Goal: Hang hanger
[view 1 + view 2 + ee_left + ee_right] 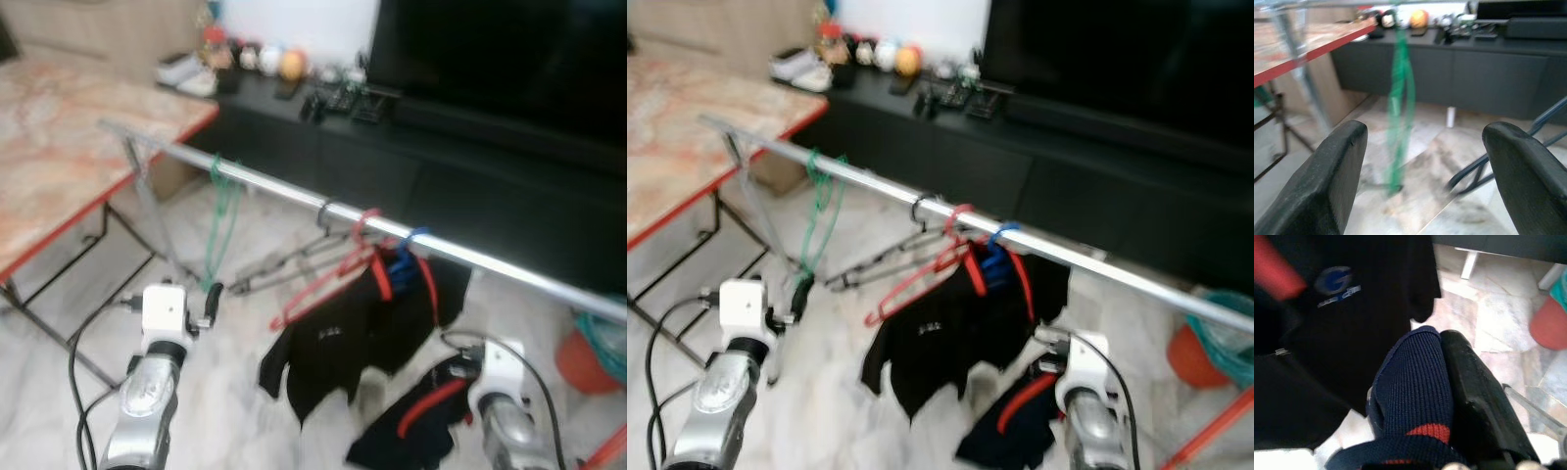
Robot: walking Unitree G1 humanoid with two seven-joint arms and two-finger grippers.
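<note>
Here, green hanger (1399,105) hanging ahead, between left end effector (1422,166) fingers, untouched

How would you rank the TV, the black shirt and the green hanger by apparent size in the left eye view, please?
1. TV, largest by far.
2. Black shirt.
3. Green hanger, smallest: thin wire.
The shirt hangs nearer the camera than the TV, so this is apparent size only.

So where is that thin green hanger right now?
The thin green hanger hangs on the silver metal rail toward the robot's left, beyond the open left gripper.
</note>
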